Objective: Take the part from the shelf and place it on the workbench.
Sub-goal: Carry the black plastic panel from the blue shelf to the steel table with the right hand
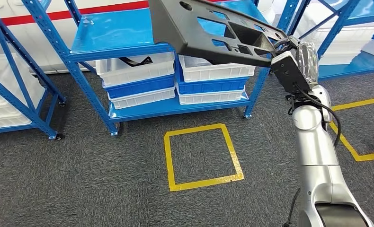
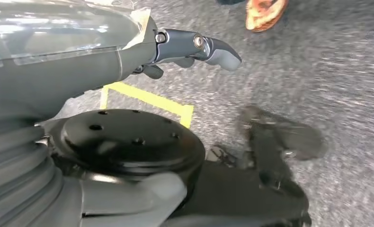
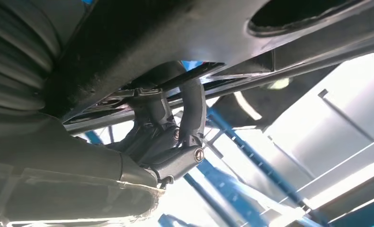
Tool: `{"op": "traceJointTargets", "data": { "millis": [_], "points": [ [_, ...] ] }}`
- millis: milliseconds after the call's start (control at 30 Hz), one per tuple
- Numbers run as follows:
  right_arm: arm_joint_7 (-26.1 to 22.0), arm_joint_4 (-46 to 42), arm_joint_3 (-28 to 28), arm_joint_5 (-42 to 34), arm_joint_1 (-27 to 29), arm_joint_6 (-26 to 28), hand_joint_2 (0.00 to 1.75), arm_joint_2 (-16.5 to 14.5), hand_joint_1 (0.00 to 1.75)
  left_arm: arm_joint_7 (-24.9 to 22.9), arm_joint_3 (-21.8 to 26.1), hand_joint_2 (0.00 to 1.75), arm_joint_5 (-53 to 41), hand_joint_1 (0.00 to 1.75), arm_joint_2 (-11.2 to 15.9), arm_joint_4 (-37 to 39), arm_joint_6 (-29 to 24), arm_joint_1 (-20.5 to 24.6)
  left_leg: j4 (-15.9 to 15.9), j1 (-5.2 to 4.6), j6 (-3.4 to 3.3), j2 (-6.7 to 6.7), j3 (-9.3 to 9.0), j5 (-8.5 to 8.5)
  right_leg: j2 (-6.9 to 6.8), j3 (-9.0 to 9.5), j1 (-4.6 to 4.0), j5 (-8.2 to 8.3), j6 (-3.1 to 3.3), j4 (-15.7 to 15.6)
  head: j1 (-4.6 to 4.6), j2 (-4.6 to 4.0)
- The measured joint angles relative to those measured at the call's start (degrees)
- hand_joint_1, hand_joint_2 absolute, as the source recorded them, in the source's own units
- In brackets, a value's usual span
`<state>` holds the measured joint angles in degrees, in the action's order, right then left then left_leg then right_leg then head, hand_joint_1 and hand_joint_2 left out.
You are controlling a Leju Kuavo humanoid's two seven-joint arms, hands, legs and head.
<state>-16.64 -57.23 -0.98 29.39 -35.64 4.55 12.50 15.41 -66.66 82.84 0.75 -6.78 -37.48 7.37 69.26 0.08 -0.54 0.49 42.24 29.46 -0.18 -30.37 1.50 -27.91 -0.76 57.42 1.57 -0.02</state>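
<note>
The part (image 1: pixel 213 33) is a large flat black plastic panel with several cut-outs. It hangs tilted in the air in front of the blue shelf's upper board (image 1: pixel 119 33). My right hand (image 1: pixel 294 56) grips its near right edge, arm raised. In the right wrist view the dark fingers (image 3: pixel 192 109) curl around a rib on the panel's underside (image 3: pixel 175 28). My left hand (image 2: pixel 128 52) hangs low over the grey carpet, its fingers (image 2: pixel 213 47) stretched out with nothing in them.
The blue shelf (image 1: pixel 166 106) carries white and blue bins (image 1: pixel 138 80) on its lower level. A second shelf (image 1: pixel 14 94) stands at the left. A yellow taped square (image 1: pixel 204 156) marks the carpet ahead, another (image 1: pixel 360 127) lies at the right. A person's shoe (image 2: pixel 265 12) is near.
</note>
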Motion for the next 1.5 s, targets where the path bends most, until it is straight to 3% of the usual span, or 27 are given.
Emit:
{"op": "traceJointTargets", "data": {
  "millis": [33,67,100,167,233,300,367,433,500,567,600,633,700,733,767,833,867,1200,1267,1300,1333,1367,1433,1467,1500],
  "points": [
    [-0.07,0.43,0.15,-0.29,-0.01,0.06,1.75,0.08,1.75,0.16,0.13,1.75,0.20,0.00,-0.04,-0.01,0.00,0.06,3.77,0.00,0.08,-0.21,1.17,1.67,0.52,-0.33,-0.10,0.26,0.14,0.02,-0.02,0.00],
    [-0.13,0.83,0.28,-0.50,0.06,0.11,1.75,0.16,1.75,0.29,0.26,1.75,0.37,0.00,-0.08,-0.01,0.01,0.12,5.96,0.00,0.04,-0.29,1.58,2.30,1.08,-0.58,-0.22,0.48,0.18,0.04,-0.02,0.00],
    [-0.16,1.18,0.42,-0.64,0.14,0.14,1.75,0.26,1.75,0.37,0.39,1.75,0.51,0.00,-0.11,-0.02,0.01,0.15,6.00,0.00,-0.14,-0.40,0.98,1.88,1.68,-0.74,-0.34,0.63,0.14,0.05,-0.02,0.00],
    [-0.24,1.66,0.69,-0.75,0.16,0.16,1.75,0.46,1.75,0.43,0.56,1.75,0.63,0.00,-0.14,-0.01,0.01,0.07,-0.40,-0.04,-1.00,-1.57,-3.22,-1.35,2.95,-0.84,-0.52,0.81,0.02,0.07,-0.02,0.00],
    [-0.32,2.01,0.89,-0.80,-0.01,0.20,1.75,0.54,1.75,0.46,0.60,1.75,0.68,0.00,0.03,0.02,0.01,-0.09,-7.81,0.00,-2.03,-3.86,-7.67,-3.50,4.11,-1.07,-0.62,1.01,-0.31,0.08,0.04,0.00],
    [-0.42,2.32,0.96,-0.85,-0.14,0.23,1.75,0.51,1.75,0.48,0.62,1.75,0.68,0.00,0.14,0.04,0.00,-0.24,-10.38,-0.18,-2.41,-4.68,-9.13,-3.58,5.22,-1.51,-0.35,1.38,-0.91,0.03,0.00,0.00],
    [-0.57,2.53,1.03,-0.97,-0.06,0.27,1.75,0.74,1.75,0.64,0.67,1.75,0.80,0.00,0.08,0.05,-0.03,-0.20,-11.66,-0.30,-2.48,-3.45,-9.44,-3.89,5.76,-2.15,-0.17,1.60,-1.51,0.03,-0.11,0.01],
    [-0.77,2.74,1.21,-1.37,-0.24,0.38,1.75,1.22,1.75,0.92,0.87,1.75,1.18,0.00,0.01,0.03,-0.11,-0.07,-13.27,-0.05,-2.73,-2.07,-9.85,-4.37,3.79,-3.94,-0.42,0.31,-1.55,2.42,0.04,0.01],
    [-0.88,3.13,1.31,-1.85,-0.61,0.67,1.75,1.37,1.75,1.05,1.19,1.75,1.74,0.00,-0.20,0.01,-0.30,-0.15,-13.81,0.08,-2.88,-0.68,-9.85,-4.61,1.42,-7.38,-0.42,-2.47,-1.39,9.17,0.30,0.01],
    [-0.87,3.79,1.32,-2.05,-0.75,1.14,1.75,1.34,1.75,1.05,1.46,1.75,2.36,0.00,-0.42,0.01,-0.68,-0.34,-13.73,0.15,-2.81,0.82,-9.77,-4.56,0.85,-10.28,-0.05,-3.98,-1.97,15.12,0.39,0.01],
    [-0.87,4.18,1.34,-2.09,-0.81,1.36,1.75,1.39,1.75,1.05,1.59,1.75,2.64,0.00,-0.52,0.01,-0.91,-0.39,-13.62,0.25,-2.70,1.50,-9.75,-4.49,0.67,-10.42,0.20,-3.54,-2.59,15.32,0.38,0.01],
    [-0.86,4.58,1.36,-2.14,-0.97,1.57,1.75,1.45,1.75,1.10,1.72,1.75,2.87,0.00,-0.58,0.01,-1.09,-0.40,-13.39,0.40,-2.48,2.15,-9.71,-4.34,0.30,-9.35,0.46,-2.22,-3.41,13.09,0.39,0.01],
    [-0.89,5.47,1.39,-2.31,-1.68,1.96,1.75,1.52,1.75,1.37,2.05,1.75,3.36,0.00,-0.57,0.03,-1.31,-0.37,-12.47,0.59,-1.58,3.33,-9.48,-3.75,-1.66,-5.43,0.81,0.82,-4.96,5.32,0.42,0.00],
    [-0.93,5.92,1.42,-2.45,-2.12,2.13,1.75,1.57,1.75,1.57,2.22,1.75,3.60,0.00,-0.53,0.04,-1.34,-0.35,-11.87,0.58,-1.09,3.84,-9.30,-3.42,-2.32,-4.03,0.81,1.74,-5.09,2.46,0.42,0.00],
    [-0.96,6.38,1.45,-2.60,-2.48,2.29,1.75,1.55,1.75,1.75,2.36,1.75,3.83,0.00,-0.45,0.05,-1.38,-0.35,-11.42,0.49,-0.67,4.25,-9.16,-3.20,-2.61,-3.44,0.74,2.04,-4.76,1.12,0.33,0.00],
    [-1.02,7.07,1.62,-2.83,-2.82,2.50,1.75,1.61,1.75,1.95,2.49,1.75,4.06,0.00,-0.41,0.07,-1.43,-0.40,-11.14,0.40,-0.24,4.94,-9.05,-3.15,-1.67,-3.84,0.55,2.04,-3.58,1.43,0.19,0.00],
    [-1.01,7.26,1.67,-2.85,-2.84,2.56,1.75,1.61,1.75,1.98,2.51,1.75,4.10,0.00,-0.40,0.08,-1.45,-0.42,-11.21,0.39,-0.15,5.12,-9.06,-3.22,-1.42,-4.00,0.53,2.05,-3.29,1.63,0.13,0.00],
    [-1.05,7.53,1.78,-2.87,-2.91,2.58,1.75,1.66,1.75,2.01,2.53,1.75,4.12,0.00,-0.36,0.09,-1.50,-0.46,-11.07,0.55,-0.01,5.56,-9.02,-3.18,-0.83,-4.27,0.56,2.17,-2.96,1.70,0.07,0.01],
    [-1.06,7.81,1.92,-2.91,-3.16,2.60,1.75,1.68,1.75,2.04,2.69,1.75,4.13,0.00,-0.32,0.09,-1.52,-0.43,-9.45,0.85,0.27,4.11,-8.35,-1.66,-0.10,-4.45,0.66,2.43,-2.35,1.70,0.01,0.01],
    [-1.08,8.02,2.02,-2.98,-3.36,2.61,1.75,1.62,1.75,2.05,2.81,1.75,4.14,0.00,-0.31,0.09,-1.49,-0.43,-6.94,0.97,0.42,2.79,-7.27,0.08,0.44,-4.58,0.68,2.62,-1.94,1.70,-0.02,0.00],
    [-1.14,8.32,2.11,-3.14,-3.53,2.50,1.75,1.49,1.75,2.05,2.99,1.75,4.28,0.00,-0.29,0.09,-1.39,-0.45,-2.37,1.01,0.37,1.21,-5.24,2.32,1.31,-4.82,0.46,2.87,-1.50,1.70,-0.08,0.00],
    [-1.37,8.75,2.17,-3.34,-3.83,2.37,1.75,1.35,1.75,2.13,3.20,1.75,4.58,0.00,-0.33,0.09,-1.31,-0.55,-1.16,0.72,-0.46,-0.32,-4.81,2.39,2.65,-5.06,-0.04,3.15,-1.03,1.70,-0.10,0.00],
    [-2.65,10.97,2.16,-4.08,-5.24,2.47,1.75,0.81,1.75,2.56,4.19,1.75,5.45,0.00,-0.26,0.26,-1.87,-0.86,-4.77,-0.11,-2.90,-3.25,-6.61,-0.09,6.64,-5.95,-0.62,4.17,-1.09,1.49,-0.16,0.00],
    [-3.42,12.03,2.12,-4.45,-5.90,2.72,1.75,0.75,1.75,2.78,4.69,1.75,5.74,0.00,-0.17,0.38,-2.26,-0.98,-9.77,-0.38,-3.77,-3.97,-8.96,-2.52,7.27,-6.54,-0.73,4.42,-1.33,1.61,-0.20,0.00],
    [-4.07,12.95,2.08,-4.82,-6.44,3.01,1.75,0.72,1.75,2.91,5.18,1.75,5.88,0.00,-0.01,0.52,-2.66,-1.08,-11.79,-0.37,-3.97,-3.96,-9.79,-3.21,6.58,-7.46,-0.67,4.05,-1.62,2.56,-0.06,0.00]
  ]
}}
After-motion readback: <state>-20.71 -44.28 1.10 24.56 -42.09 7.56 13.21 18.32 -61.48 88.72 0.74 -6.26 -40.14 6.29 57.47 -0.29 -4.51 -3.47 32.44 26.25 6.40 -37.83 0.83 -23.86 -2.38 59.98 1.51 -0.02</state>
